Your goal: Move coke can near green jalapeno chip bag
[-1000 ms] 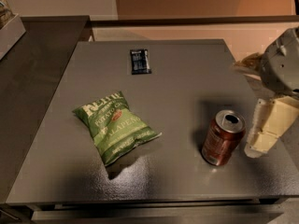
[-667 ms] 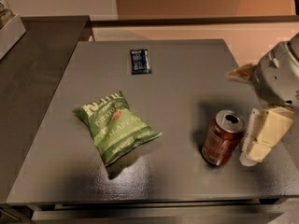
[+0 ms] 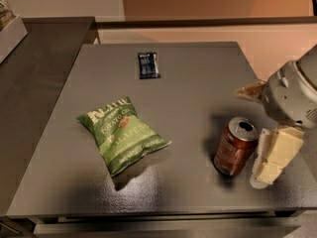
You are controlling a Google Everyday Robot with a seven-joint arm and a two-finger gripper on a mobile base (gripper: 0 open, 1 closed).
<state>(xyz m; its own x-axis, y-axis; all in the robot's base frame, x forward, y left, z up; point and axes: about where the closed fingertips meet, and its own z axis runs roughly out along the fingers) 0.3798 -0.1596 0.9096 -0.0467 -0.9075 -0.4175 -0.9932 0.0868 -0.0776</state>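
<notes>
We see the coke can standing upright on the desk, in the lower right of the frame, its silver top and opening facing up. The gripper comes in from the right edge, below a rounded grey housing. Its jaws stand wide apart. One tan finger reaches out above and behind the can, and one pale cream finger slants down just beside the can's right side. The can sits at the left mouth of that gap, with the cream finger so close to its wall that we cannot tell whether the two touch. The tan finger is clearly apart from the can. Nothing is clamped.

The green jalapeno chip bag lies flat at the left centre of the frame, turned at an angle with its lettered face up. It is well apart from the can, with a stretch of bare desk between them. A small black packet lies flat toward the upper middle, far from both. A darker counter adjoins the desk along the left side of the frame.
</notes>
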